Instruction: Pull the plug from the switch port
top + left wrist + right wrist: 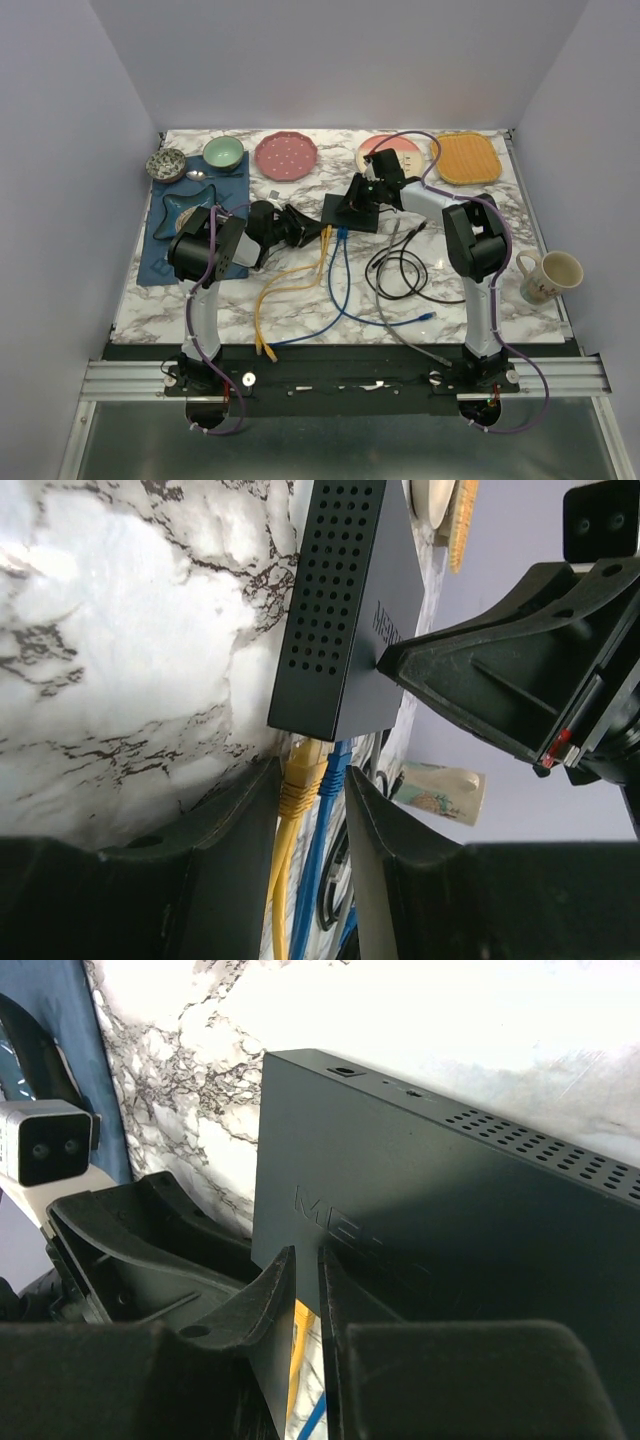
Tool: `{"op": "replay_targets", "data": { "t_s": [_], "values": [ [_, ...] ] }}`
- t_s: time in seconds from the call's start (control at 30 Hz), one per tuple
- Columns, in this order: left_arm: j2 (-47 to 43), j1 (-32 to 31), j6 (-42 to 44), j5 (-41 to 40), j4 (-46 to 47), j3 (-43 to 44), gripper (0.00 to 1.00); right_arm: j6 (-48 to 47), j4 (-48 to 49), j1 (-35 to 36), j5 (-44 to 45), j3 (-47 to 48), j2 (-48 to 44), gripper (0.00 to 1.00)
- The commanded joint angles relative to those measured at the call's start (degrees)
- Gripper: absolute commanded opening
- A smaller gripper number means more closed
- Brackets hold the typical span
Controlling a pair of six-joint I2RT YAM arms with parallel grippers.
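A marble-patterned bench (170, 300) carries crockery along its far edge: a speckled grey bowl (165, 165) at the far-left corner, then a pale green bowl (223, 152), a pink dotted plate (286, 155) and an orange woven square mat (465, 158). A dark blue cloth placemat (160, 255) lies along the left edge. A cream mug (548, 276) stands at the right edge.

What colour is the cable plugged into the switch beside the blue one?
Yellow cable; left wrist view shows best.
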Motion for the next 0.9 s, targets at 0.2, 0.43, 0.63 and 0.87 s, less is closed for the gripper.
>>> {"op": "replay_targets", "data": {
  "t_s": [0.2,0.43,0.63,0.87],
  "values": [
    [2.0,-0.4,-1.8,-3.1,-4.9,3.1,0.43,-0.2,-1.1,0.2,0.0,0.6,1.9,0.23],
    [2.2,-0.4,-1.6,-3.4,-6.1,3.4,0.37,-0.1,-0.9,0.2,-0.2,0.2,1.9,0.23],
    [2.5,-0.4,-1.8,-3.2,-5.9,3.8,0.30,-0.1,-0.8,0.2,-0.2,-0.1,2.0,0.23],
    [2.8,-0.3,-2.5,-2.9,-4.7,3.6,0.19,-0.1,-0.7,0.6,-0.1,-0.5,1.8,0.23]
  ]
}}
